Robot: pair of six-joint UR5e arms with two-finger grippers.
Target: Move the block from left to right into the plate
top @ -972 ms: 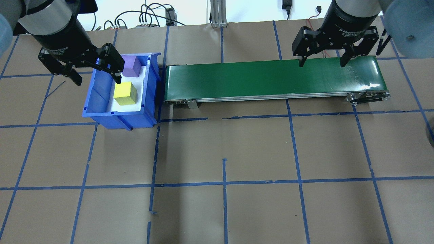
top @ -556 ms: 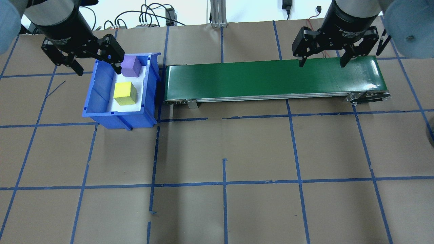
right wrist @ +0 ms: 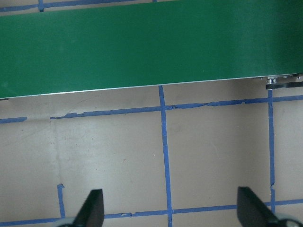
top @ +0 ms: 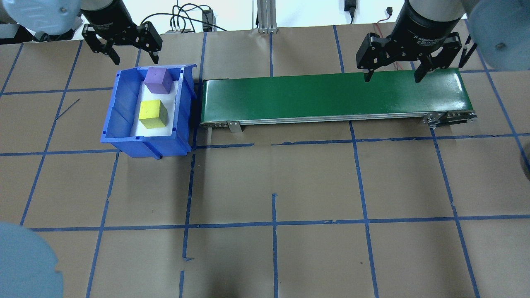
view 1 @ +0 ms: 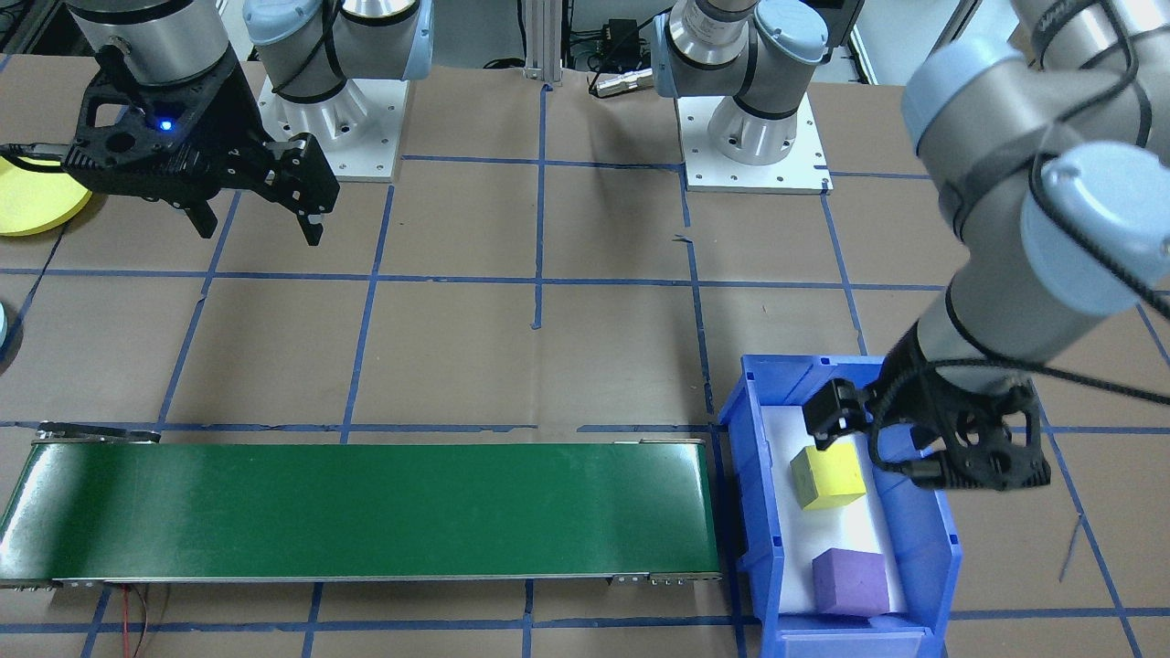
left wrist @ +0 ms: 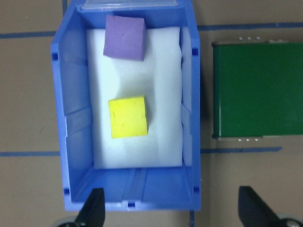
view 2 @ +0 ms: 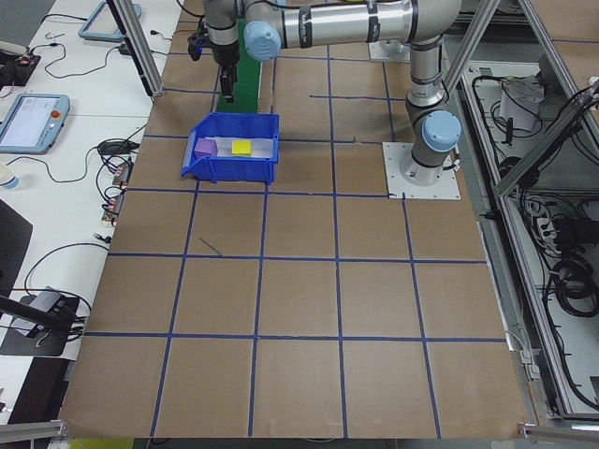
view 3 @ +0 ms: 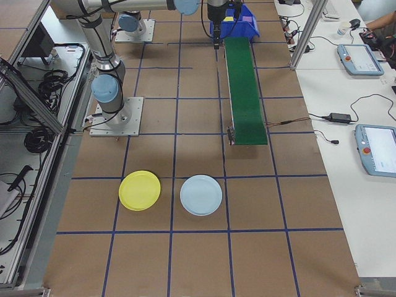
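Note:
A yellow block (top: 152, 114) and a purple block (top: 157, 81) lie on white foam in a blue bin (top: 121, 124). The left wrist view looks straight down on the yellow block (left wrist: 128, 117) and the purple block (left wrist: 124, 37). My left gripper (top: 133, 56) hangs open and empty, high over the bin's middle. My right gripper (top: 392, 76) is open and empty above the bare table on the near side of the green conveyor (top: 331, 97). A yellow plate (view 3: 139, 190) and a light blue plate (view 3: 200, 195) lie on the table's right side.
The conveyor's left end sits close beside the bin. Brown paper with blue tape lines covers the table (top: 273, 186). Cables and a metal post (top: 265, 16) stand along the far edge. The two arm bases (view 1: 754, 137) are bolted at the robot's side.
My left gripper has come down and moved from the bin's left wall toward the far side, still open and empty. Both blocks stay put. The right arm has not moved.

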